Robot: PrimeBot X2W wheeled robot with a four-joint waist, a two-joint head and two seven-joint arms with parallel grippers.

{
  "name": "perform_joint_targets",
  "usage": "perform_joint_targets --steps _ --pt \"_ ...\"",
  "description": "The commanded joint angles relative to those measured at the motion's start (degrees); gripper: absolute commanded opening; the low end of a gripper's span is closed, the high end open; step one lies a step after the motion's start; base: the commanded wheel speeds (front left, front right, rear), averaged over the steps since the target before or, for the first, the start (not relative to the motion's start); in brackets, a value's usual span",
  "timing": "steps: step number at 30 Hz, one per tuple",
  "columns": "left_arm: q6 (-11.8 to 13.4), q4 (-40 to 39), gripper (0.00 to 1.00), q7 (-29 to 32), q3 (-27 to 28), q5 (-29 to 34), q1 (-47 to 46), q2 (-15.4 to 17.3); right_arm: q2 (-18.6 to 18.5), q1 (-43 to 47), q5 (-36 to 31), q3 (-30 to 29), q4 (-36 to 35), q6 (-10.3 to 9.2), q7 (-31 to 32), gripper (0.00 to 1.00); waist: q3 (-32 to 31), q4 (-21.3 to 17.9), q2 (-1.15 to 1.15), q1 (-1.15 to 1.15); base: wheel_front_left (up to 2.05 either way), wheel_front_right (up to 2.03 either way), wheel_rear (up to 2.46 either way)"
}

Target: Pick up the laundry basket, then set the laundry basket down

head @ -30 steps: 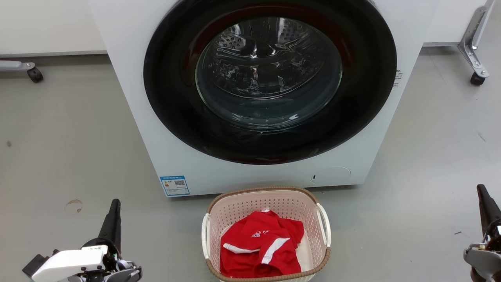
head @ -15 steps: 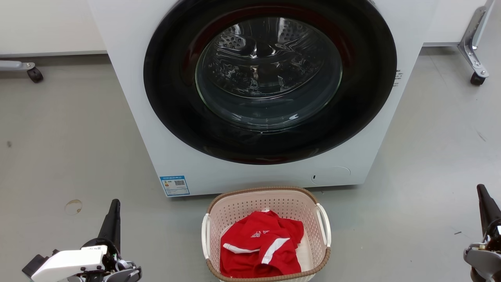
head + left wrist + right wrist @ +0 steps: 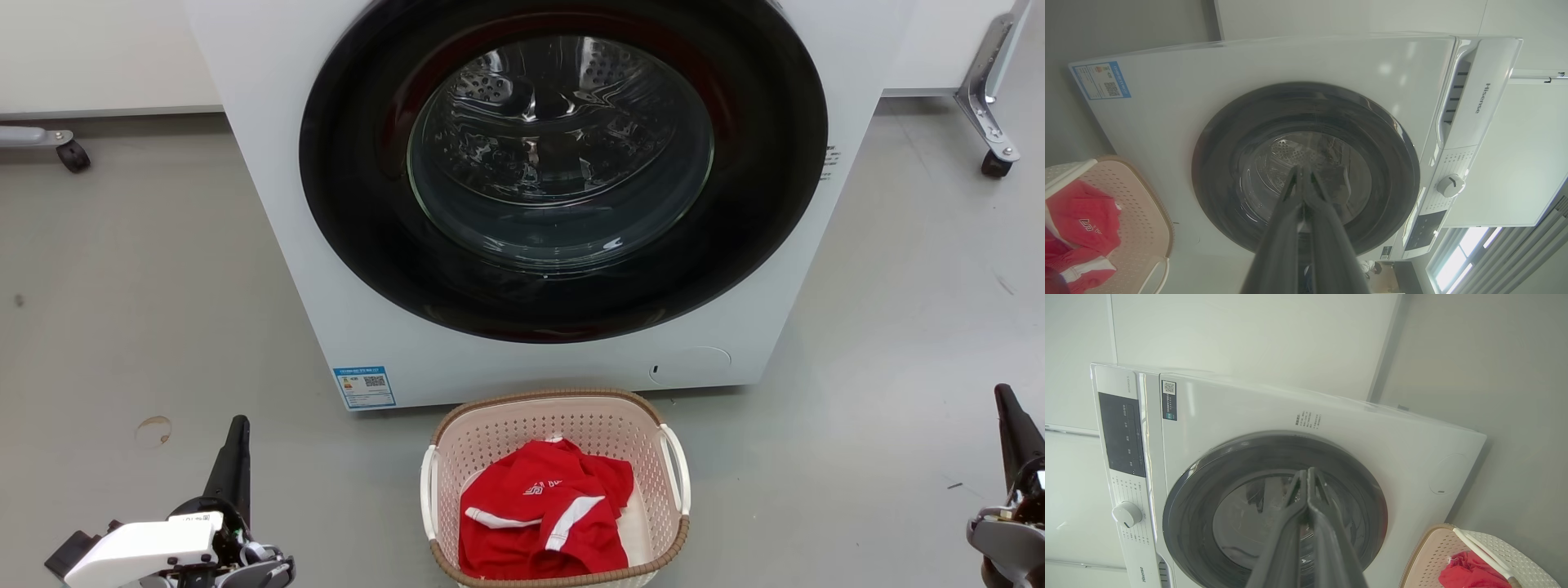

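Over the last second nothing has shifted: grippers, basket and camera all sit as they did. For the task that settles little (a basket standing alone on the floor fits one waiting to be lifted as well as one already set back down).

Nearest, the left gripper (image 3: 238,425) rests low on the robot's left with its two dark fingers pressed together, pointing forward and holding nothing. The right gripper (image 3: 1003,394) mirrors it on the other side, pinched closed and empty too. Both are well apart from the laundry basket (image 3: 563,425), which stands upright on the grey floor (image 3: 122,327) between them, white handles free, a red shirt (image 3: 543,514) crumpled inside. The basket's far rim lies just before the bottom front edge of the washer (image 3: 277,245), whose round door (image 3: 559,155) is closed.
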Motion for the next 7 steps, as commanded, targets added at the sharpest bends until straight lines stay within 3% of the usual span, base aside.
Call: perform_joint_targets --steps 1,7 --pt "-0.6 -1.3 0.00 0.4 1.8 0.4 -1.2 0.5 -1.5 -2.8 0.3 1.0 -1.8 0.28 0.4 0.00 0.0 0.0 0.00 0.00 0.00 0.00 0.00" --pt "-0.6 -1.3 0.00 0.4 1.9 0.5 -1.2 0.4 -1.5 -2.8 0.3 1.0 -1.8 0.28 0.4 0.00 0.0 0.0 0.00 0.00 0.00 0.00 0.00"
